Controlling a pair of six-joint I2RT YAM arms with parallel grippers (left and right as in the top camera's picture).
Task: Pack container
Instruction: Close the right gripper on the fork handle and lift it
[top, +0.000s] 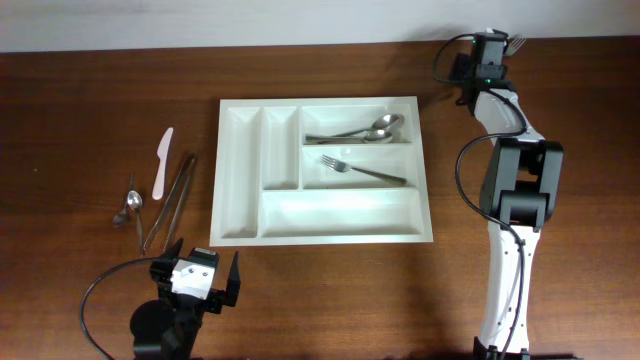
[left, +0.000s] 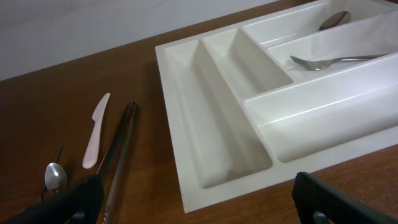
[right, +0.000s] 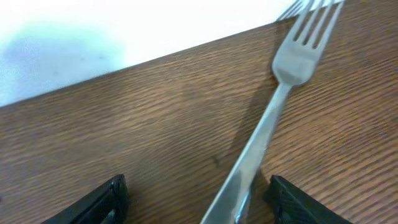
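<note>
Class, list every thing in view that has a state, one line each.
container, partly packed: two spoons and one fork inside
left claw, open, empty
right claw, open, astride loose fork's handle
loose fork, flat on table, outside container
tongs, on table, unpacked
pink knife, on table, unpacked

Desk (top: 100, 80): dark brown wood, clear grain, low sheen. Cutlery tray (left: 205, 118) ahead of left tool (left: 199, 202): white plastic, smooth, glossy. Fork (right: 273, 118) between right tool (right: 196, 202) fingers (right: 102, 199): pale whitish plastic, matt. Fingers: black, matt. Knife (left: 96, 130) ahead-left of left tool: pale pink plastic, matt. Tongs (left: 119, 155), small spoon (left: 55, 176) beside knife: shiny metal.
</note>
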